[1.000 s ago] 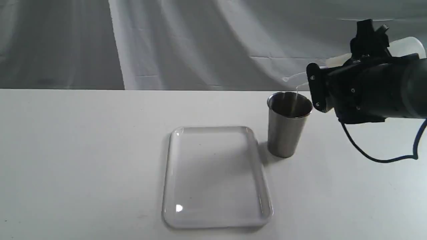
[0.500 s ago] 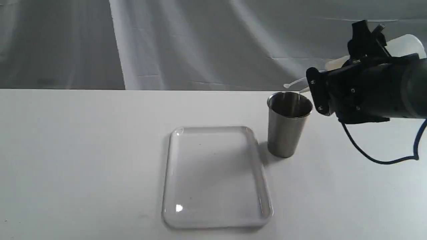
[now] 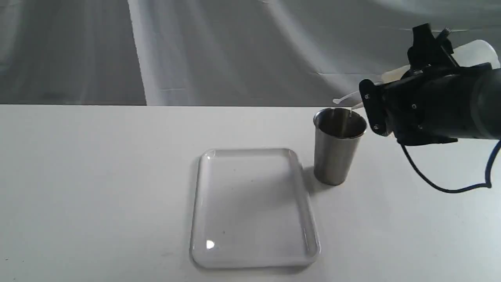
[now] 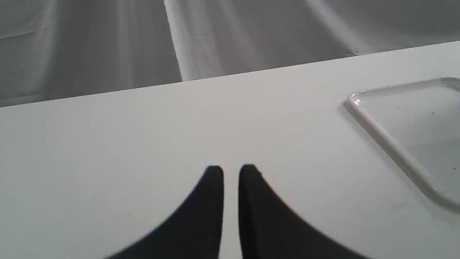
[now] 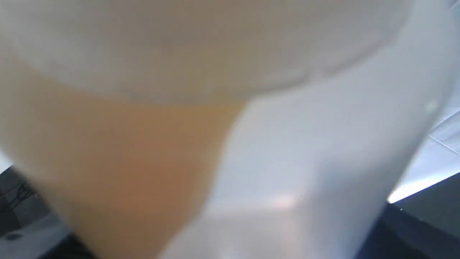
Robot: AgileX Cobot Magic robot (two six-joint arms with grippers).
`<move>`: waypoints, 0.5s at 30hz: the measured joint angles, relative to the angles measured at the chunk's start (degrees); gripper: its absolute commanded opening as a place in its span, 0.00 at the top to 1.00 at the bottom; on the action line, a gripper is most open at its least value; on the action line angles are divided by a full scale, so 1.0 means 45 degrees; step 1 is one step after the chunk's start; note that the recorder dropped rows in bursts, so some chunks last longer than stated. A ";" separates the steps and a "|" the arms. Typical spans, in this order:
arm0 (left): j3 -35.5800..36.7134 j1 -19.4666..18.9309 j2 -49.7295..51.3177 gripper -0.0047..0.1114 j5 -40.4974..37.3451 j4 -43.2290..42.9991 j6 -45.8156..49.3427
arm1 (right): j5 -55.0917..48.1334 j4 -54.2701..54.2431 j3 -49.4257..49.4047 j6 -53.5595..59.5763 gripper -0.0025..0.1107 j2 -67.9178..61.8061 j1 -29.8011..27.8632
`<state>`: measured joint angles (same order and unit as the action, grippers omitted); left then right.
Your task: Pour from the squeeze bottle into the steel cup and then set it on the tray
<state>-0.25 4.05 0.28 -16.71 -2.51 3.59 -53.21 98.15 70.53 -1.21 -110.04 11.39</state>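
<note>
The steel cup (image 3: 336, 152) stands upright on the table, just right of the white tray (image 3: 197, 203), which has nothing on it. My right gripper (image 3: 430, 53) is shut on the squeeze bottle (image 3: 475, 53) and holds it tilted, nozzle (image 3: 354, 105) over the cup's rim. A thin stream runs from the nozzle into the cup. In the right wrist view the squeeze bottle (image 5: 287, 144) fills the frame, with amber liquid (image 5: 118, 162) inside. My left gripper (image 4: 231, 172) hovers over bare table, shut on nothing, with the tray (image 4: 381, 135) off to one side.
A grey draped cloth (image 3: 235, 51) hangs behind the white table (image 3: 98, 176). A dark cable (image 3: 438, 184) loops down from the right arm toward the table.
The bottle's nozzle has dipped slightly lower toward the cup's rim. The stream, plain one second ago, is thinner now. Cup, tray and left gripper have not moved.
</note>
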 measured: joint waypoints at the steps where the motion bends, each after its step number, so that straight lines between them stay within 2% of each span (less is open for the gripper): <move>1: 0.0000 0.0000 0.0000 0.89 0.0000 0.0000 0.0000 | 0.0000 0.0000 0.0000 0.0051 0.54 0.0000 0.0000; 15: 0.0000 0.0000 0.0000 0.89 0.0000 0.0000 0.0000 | 0.0000 0.0000 0.0000 0.0939 0.54 0.0000 0.0000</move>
<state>-0.25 4.05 0.28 -16.71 -2.51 3.59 -53.21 98.15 70.53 3.01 -110.04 11.39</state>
